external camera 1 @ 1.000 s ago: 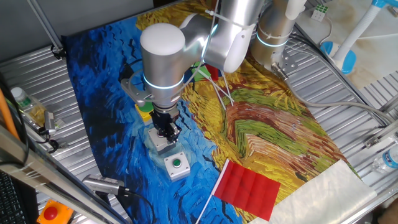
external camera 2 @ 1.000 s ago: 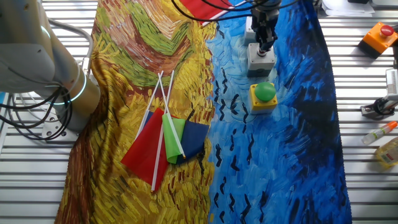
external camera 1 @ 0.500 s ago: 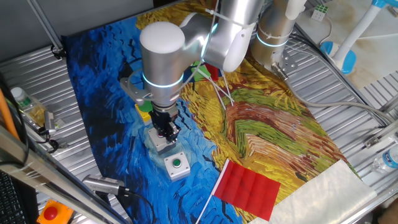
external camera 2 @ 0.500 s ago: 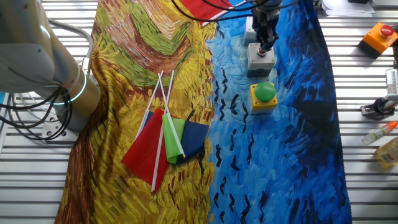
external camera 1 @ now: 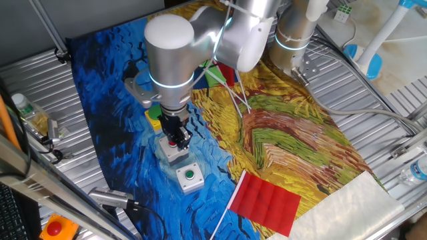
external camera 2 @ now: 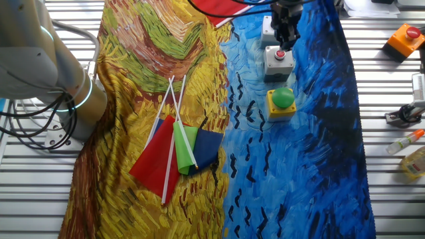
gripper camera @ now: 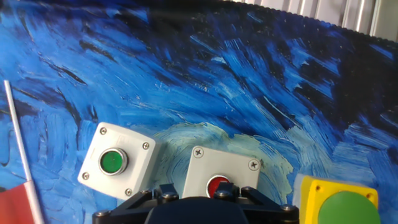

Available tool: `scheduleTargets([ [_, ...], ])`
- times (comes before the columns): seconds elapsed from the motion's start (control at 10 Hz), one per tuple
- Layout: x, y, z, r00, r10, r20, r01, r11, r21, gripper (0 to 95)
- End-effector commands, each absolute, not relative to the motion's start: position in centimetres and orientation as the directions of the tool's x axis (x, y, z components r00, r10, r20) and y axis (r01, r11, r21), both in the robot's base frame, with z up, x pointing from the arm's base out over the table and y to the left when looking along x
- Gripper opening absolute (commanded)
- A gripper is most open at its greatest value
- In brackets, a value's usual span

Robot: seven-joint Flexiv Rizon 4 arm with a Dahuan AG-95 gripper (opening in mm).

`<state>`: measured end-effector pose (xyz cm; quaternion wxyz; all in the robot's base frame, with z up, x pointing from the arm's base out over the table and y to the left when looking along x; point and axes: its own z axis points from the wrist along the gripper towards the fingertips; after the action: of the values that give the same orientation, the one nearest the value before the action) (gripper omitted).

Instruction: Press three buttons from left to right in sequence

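Observation:
Three button boxes stand in a row on the blue part of the painted cloth. The yellow box with the green dome (external camera 2: 281, 103) is at one end and shows at the hand view's lower right (gripper camera: 339, 202). The grey box with the red cap (external camera 1: 175, 148) is in the middle (external camera 2: 279, 60) (gripper camera: 221, 177). The grey box with the green cap (external camera 1: 189, 177) is at the other end (gripper camera: 115, 160). My gripper (external camera 1: 177, 137) hangs just above the red cap (external camera 2: 282, 41). Its fingertips are partly open.
A red flag (external camera 1: 267, 200) lies near the green-capped box. A bundle of coloured flags on white sticks (external camera 2: 176, 143) lies on the yellow part of the cloth. An orange box with a red button (external camera 2: 405, 36) sits on the metal table beside the cloth.
The gripper has risen a little off the red-capped grey box, and the red cap now shows below the fingertips. The boxes have not moved.

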<state>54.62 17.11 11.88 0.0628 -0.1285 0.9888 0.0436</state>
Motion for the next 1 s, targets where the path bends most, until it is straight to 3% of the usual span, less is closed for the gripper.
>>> scheduleTargets([
  [0.1,54.5,17.2,12.3,-0.958,-0.255,-0.13,-0.266,0.961,0.077,38.0],
  [0.2,54.5,17.2,12.5,-0.959,-0.255,-0.127,-0.266,0.961,0.078,57.0],
  [1.0,54.0,21.5,12.6,-0.974,-0.187,-0.128,-0.198,0.977,0.078,57.0],
])
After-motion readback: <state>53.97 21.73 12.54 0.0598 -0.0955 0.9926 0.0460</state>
